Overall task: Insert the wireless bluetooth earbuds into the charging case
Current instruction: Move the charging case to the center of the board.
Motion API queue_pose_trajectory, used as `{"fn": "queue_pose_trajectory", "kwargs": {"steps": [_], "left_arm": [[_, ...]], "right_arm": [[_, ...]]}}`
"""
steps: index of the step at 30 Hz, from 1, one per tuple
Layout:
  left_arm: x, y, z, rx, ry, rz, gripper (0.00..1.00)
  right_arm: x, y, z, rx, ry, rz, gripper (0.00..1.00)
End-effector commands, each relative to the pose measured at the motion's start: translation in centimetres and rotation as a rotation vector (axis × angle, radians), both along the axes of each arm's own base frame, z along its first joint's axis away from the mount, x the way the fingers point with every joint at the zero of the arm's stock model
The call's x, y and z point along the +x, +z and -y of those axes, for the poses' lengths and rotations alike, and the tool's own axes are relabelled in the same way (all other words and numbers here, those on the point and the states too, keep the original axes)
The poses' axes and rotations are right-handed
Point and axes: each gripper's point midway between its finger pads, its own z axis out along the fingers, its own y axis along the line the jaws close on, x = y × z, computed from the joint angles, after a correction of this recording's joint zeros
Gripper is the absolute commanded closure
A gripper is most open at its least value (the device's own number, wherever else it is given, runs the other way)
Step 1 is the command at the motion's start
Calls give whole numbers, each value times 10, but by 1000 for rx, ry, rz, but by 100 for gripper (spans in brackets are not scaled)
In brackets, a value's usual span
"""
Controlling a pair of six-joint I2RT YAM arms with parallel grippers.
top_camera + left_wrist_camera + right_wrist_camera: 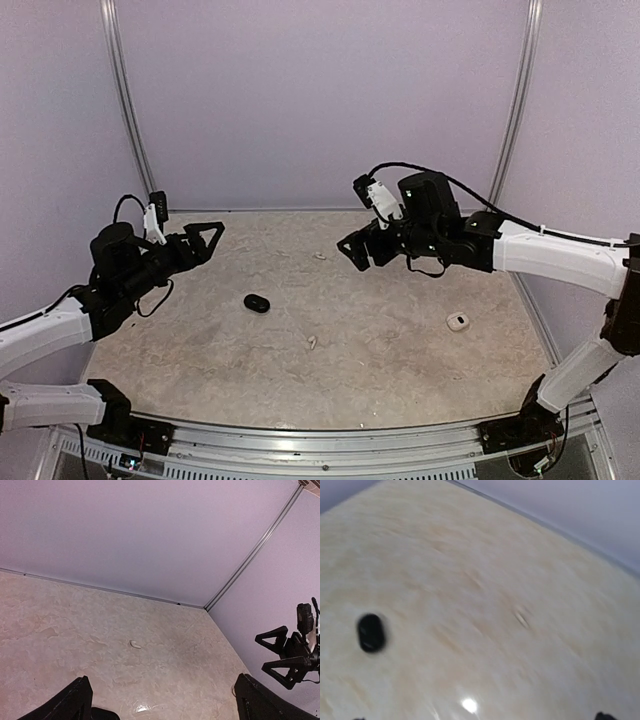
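White earbud (320,256) near right fingers (350,247), not touching; left fingers (205,227) well apart.

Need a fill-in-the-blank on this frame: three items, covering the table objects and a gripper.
1. The oval object on the table is coloured ___.
2. The left gripper is ___, holding nothing.
3. The white squarish object lies on the ___ arm's side of the table.

Missing words: black; open; right.

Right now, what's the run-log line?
left pincer: open, raised; right pincer: open, raised; white bean-shaped plastic earbuds: loose on beige table
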Motion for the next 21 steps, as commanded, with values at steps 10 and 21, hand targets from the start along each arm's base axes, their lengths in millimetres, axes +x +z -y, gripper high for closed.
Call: {"fn": "queue_pose_trajectory", "kwargs": {"steps": [10, 21], "left_arm": [[-2, 6, 27, 6, -120, 55, 1], [-4, -1, 35, 22, -167, 42, 1]], "right_arm": [[-52, -108, 189, -25, -396, -474, 1], [-52, -187, 236, -176, -563, -706, 0]]}}
